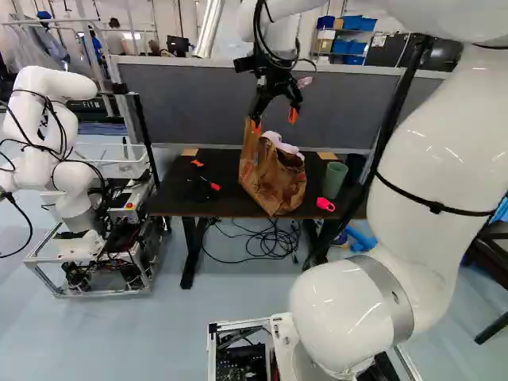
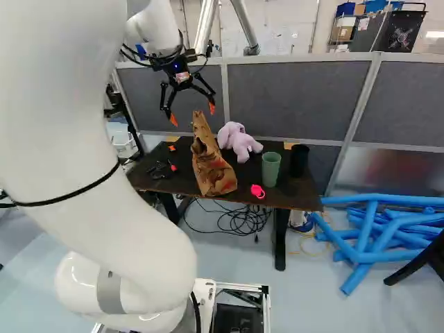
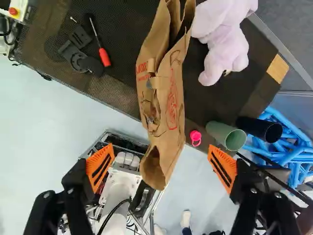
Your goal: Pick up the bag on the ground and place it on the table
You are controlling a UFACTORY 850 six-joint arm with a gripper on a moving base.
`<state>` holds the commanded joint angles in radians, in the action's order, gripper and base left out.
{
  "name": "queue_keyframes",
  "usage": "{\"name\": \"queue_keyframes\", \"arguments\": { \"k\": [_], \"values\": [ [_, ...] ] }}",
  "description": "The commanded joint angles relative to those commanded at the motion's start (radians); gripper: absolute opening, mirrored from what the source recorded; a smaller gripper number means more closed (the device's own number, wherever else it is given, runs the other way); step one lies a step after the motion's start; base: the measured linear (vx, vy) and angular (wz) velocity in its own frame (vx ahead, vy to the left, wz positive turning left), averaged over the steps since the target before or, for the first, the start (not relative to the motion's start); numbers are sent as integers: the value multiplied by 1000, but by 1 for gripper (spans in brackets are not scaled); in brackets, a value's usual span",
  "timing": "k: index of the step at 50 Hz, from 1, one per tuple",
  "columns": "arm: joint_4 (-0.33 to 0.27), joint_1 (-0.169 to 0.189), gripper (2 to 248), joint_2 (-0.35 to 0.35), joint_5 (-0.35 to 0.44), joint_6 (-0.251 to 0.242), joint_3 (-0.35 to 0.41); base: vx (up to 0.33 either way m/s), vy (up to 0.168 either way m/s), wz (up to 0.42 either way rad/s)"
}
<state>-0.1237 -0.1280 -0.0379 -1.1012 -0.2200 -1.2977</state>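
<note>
Under spread claw, brn bag stands on tbl.

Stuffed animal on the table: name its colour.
The stuffed animal is pale lilac, clearest in the wrist view.

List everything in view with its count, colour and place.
paper bag: 1, brown, on the table
plush toy: 1, lilac, on the table
cup: 1, green, on the table
cup-like container: 1, black, beside the green cup
small ringed item: 1, pink, near the green cup
screwdriver: 1, red handle, on the table
tool parts: uncountable, black, beside the screwdriver
table: 1, dark top, before the partition
cables: tangled, black, under the table
tubes: several, blue, right of the right base view
partition: 1, grey, behind the table
another robot: 1, white, left of the left base view
arm: 1, white, foreground
gripper: 1, black, open above the bag
</note>
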Motion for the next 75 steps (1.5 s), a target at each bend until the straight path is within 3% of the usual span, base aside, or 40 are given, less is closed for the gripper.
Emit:
{"name": "queue_keyframes", "arguments": {
  "k": [15, 38, 75],
  "values": [
    [48, -1, 247, 43, -36, 0, 6, 0, 0, 0],
    [54, -2, 247, 46, -40, 0, 6, -10, 0, 1],
    [54, -2, 247, 46, -40, 0, 6, -212, -1, 11]
  ]
}}
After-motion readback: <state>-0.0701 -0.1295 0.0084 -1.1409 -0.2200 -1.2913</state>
